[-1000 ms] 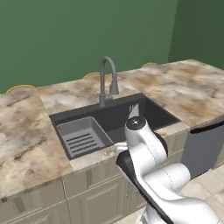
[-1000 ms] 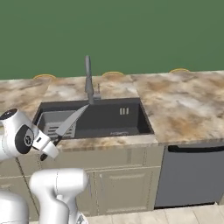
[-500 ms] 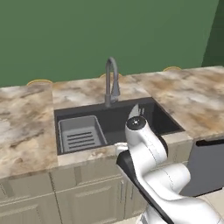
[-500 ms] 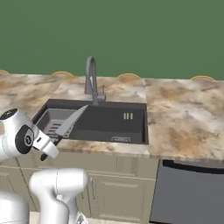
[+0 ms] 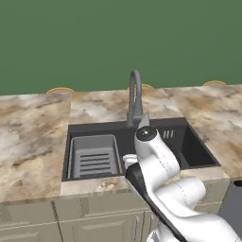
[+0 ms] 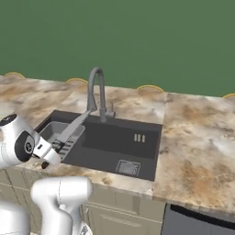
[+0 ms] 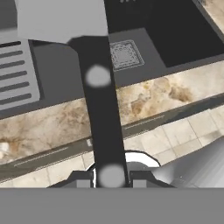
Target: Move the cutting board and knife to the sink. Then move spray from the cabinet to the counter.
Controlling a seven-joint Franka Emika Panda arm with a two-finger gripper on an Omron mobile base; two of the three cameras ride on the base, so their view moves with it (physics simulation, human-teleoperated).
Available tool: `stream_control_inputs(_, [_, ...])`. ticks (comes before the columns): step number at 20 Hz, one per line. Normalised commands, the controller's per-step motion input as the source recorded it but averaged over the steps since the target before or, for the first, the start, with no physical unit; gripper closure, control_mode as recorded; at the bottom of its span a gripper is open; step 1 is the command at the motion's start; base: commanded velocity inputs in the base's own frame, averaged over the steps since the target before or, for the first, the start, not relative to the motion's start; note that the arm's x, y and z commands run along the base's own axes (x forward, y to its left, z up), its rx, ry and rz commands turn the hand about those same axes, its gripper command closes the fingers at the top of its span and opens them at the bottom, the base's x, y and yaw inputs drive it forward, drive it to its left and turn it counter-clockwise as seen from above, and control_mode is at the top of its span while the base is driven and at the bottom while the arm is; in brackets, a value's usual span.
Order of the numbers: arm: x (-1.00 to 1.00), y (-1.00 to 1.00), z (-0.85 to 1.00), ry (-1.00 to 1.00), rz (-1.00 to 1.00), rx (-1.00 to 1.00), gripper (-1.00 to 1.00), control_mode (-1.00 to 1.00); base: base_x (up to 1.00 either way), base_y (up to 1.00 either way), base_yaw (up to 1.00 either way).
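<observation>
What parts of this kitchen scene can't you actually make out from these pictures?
- Knife, left base view: the robot's own arm covers all but the blade tip.
- Knife blade, hand view: it runs off the top edge.
- Basket in the sink, hand view: cut off by the left edge.
- Yellowish arcs along the back of the counter, both base views: mostly hidden behind its edge; what they are cannot be told.

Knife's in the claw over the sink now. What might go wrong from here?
1. The knife is gripped at the handle's end, with the blade jutting far out; it may pivot in the claw.
2. The blade hangs above the ribbed basket, so it may land there.
3. The faucet stands close beside the blade.
</observation>
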Motion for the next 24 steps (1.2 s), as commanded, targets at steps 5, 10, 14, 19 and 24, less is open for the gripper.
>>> stream_control_inputs(5, [0.00, 0.00, 0.00, 0.00, 0.00, 0.00, 1.00, 1.00, 0.56, -0.60, 0.20])
stream_control_inputs(10, [0.42, -0.66, -0.23, 0.19, 0.10, 0.02, 1.00, -1.00, 0.00, 0.00, 0.00])
stream_control_inputs(14, [0.55, -0.90, -0.22, 0.19, 0.06, 0.05, 1.00, -1.00, 0.00, 0.00, 0.00])
stream_control_inputs(19, [0.72, -0.94, -0.16, 0.17, 0.05, 0.10, 1.00, -1.00, 0.00, 0.00, 0.00])
stream_control_inputs(24, [0.80, -0.80, -0.11, 0.17, 0.00, 0.11, 1.00, -1.00, 0.00, 0.00, 0.00])
